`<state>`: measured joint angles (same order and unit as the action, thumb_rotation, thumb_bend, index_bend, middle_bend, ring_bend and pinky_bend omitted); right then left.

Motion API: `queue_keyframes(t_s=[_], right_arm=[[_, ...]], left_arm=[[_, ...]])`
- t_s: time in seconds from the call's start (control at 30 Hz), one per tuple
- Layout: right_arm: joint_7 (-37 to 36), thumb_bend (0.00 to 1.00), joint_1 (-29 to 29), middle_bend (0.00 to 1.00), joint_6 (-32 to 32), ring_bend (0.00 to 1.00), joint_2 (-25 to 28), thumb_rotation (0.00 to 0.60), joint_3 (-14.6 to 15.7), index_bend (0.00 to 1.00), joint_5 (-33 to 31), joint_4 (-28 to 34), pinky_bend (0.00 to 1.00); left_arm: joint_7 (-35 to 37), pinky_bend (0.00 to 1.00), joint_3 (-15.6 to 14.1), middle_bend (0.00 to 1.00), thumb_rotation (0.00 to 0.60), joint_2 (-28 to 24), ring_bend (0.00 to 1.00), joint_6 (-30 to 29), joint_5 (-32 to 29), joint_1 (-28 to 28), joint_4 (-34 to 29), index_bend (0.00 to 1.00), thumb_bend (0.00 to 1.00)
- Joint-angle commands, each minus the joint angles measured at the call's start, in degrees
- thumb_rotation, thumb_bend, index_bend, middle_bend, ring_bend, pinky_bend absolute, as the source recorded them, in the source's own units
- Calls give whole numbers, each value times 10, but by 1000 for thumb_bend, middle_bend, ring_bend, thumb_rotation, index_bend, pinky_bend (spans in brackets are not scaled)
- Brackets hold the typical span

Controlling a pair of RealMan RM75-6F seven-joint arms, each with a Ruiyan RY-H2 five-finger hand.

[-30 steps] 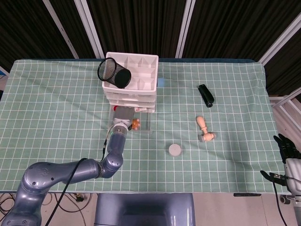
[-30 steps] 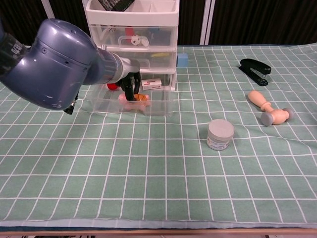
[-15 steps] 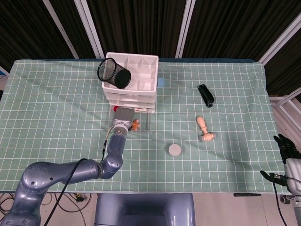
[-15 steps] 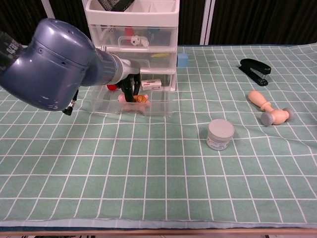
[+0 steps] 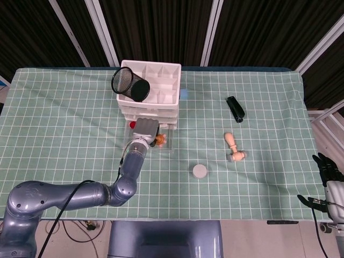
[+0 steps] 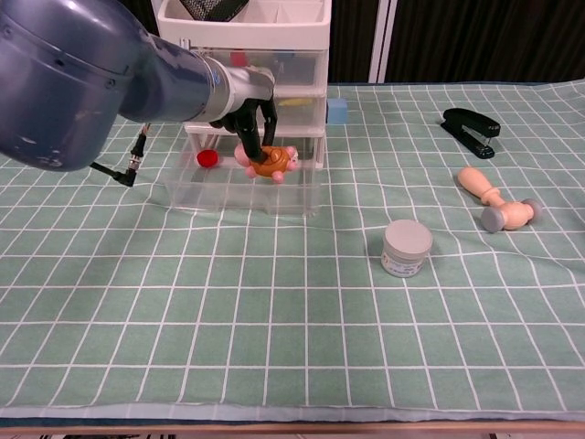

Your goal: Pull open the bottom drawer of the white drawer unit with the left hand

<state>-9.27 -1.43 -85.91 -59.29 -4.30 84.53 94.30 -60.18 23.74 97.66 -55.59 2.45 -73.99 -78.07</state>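
Note:
The white drawer unit (image 5: 151,102) (image 6: 243,57) stands at the back middle of the table. Its clear bottom drawer (image 5: 168,145) (image 6: 294,196) is pulled out toward me. My left hand (image 5: 146,129) (image 6: 245,102) hovers over the open drawer and holds a small pink and orange toy (image 6: 268,163) (image 5: 160,140) from above, lifted above the drawer's floor. A red object (image 6: 208,158) lies in the drawer's back left. My right hand (image 5: 328,185) hangs off the table's right front corner, fingers apart and holding nothing.
A black mesh cup (image 5: 130,83) lies tipped on top of the unit. A blue cube (image 6: 337,111) sits beside the unit's right. To the right lie a black stapler (image 6: 472,131), a wooden toy hammer and a grey round tin (image 6: 407,247).
My left hand has risen from inside the drawer and shifted slightly right, carrying the pink and orange toy up with it. The drawer stays open. The right hand has not moved.

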Motion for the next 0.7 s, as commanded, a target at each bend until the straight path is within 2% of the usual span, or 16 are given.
queue_keyframes(t_s=[0.03, 0.37, 0.5, 0.7], right_arm=[[0, 26, 0, 0, 0, 0, 0, 600, 0, 0, 1, 1, 209], [1, 25, -1, 0, 2, 0, 0, 600, 1, 0, 2, 0, 209], [3, 26, -1, 0, 3, 0, 0, 600, 2, 0, 3, -1, 209], [2, 26, -1, 0, 1, 0, -1, 600, 3, 0, 5, 2, 209]], left_arm=[[16, 1000, 3, 1000, 600, -30, 1000, -21, 15, 11, -50, 668, 460], [71, 1000, -10, 1000, 600, -133, 1000, -78, 72, 60, -255, 669, 460], [92, 1000, -40, 1000, 600, -169, 1000, -97, 90, 88, -345, 669, 460], [115, 1000, -99, 1000, 600, -188, 1000, -118, 116, 121, -409, 667, 461]])
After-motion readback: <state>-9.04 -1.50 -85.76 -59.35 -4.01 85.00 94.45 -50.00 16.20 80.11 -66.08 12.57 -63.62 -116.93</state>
